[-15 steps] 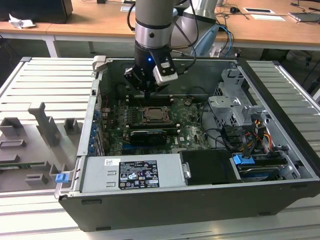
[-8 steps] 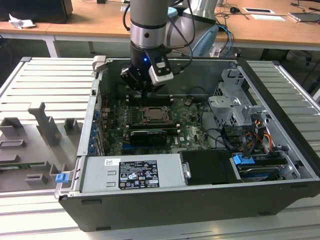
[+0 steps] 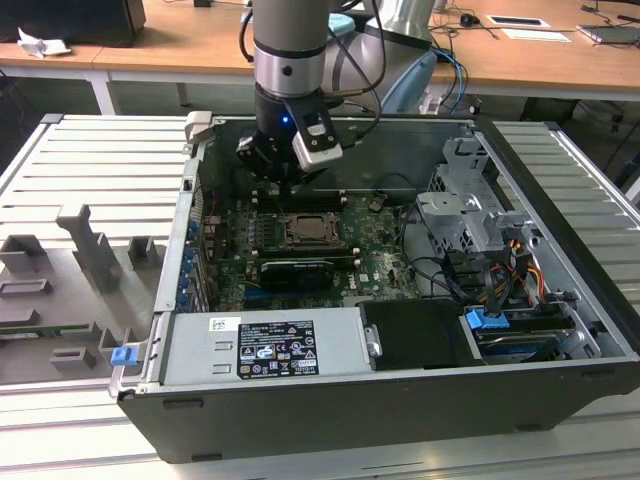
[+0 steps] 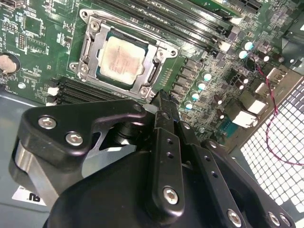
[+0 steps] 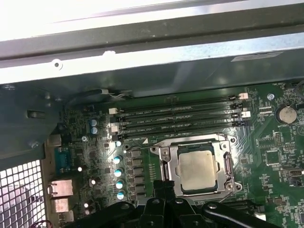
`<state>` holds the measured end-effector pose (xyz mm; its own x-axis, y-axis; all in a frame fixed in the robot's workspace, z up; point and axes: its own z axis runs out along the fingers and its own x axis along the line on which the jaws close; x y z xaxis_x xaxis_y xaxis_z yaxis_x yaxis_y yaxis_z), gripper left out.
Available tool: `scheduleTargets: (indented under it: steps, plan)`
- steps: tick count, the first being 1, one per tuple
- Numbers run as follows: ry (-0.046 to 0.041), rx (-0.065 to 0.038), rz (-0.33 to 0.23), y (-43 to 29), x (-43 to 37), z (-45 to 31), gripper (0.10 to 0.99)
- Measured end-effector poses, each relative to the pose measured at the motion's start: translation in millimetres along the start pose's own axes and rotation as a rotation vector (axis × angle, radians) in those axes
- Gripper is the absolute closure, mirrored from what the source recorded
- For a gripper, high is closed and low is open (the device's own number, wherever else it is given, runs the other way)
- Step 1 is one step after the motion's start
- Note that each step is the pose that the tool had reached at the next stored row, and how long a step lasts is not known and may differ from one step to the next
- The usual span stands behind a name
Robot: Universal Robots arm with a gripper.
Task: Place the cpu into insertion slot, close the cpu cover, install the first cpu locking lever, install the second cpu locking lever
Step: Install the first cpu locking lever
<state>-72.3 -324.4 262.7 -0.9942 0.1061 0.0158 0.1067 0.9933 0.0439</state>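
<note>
CPU [image 4: 124,59] sits under closed cover [image 4: 153,71]; my gripper [image 4: 164,100], fingers pressed together, hovers beside it. Lever-locking step, I judge, demands precise hooking.

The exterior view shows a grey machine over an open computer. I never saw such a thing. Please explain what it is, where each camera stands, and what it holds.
It is a robot arm with a hand at its end, reaching into an open computer case. The exterior view comes from a camera off the arm; both wrist views come from cameras riding on it. On the circuit board the cpu lies in the insertion slot, framed by the cpu cover. The hand hangs close to it, apparently shut and holding nothing.
</note>
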Motion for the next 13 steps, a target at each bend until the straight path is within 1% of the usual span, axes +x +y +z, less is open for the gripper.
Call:
scheduleTargets:
  steps: [3, 4, 7, 10, 11, 13]
  plan:
    - [-0.0097, -0.001, -0.021, 0.0, 0.0, 0.4, 0.980]
    - [-0.0118, -0.001, -0.027, 0.0, 0.1, 0.5, 0.980]
    - [-0.0115, -0.001, -0.057, -0.1, 0.6, 0.7, 0.980]
    - [-0.0085, 0.000, -0.124, -0.2, 0.7, 1.1, 0.980]
    - [-0.0080, 0.000, -0.139, -0.2, 0.8, 1.2, 0.980]
    - [-0.0084, 0.000, -0.143, -0.5, 3.9, 1.5, 0.980]
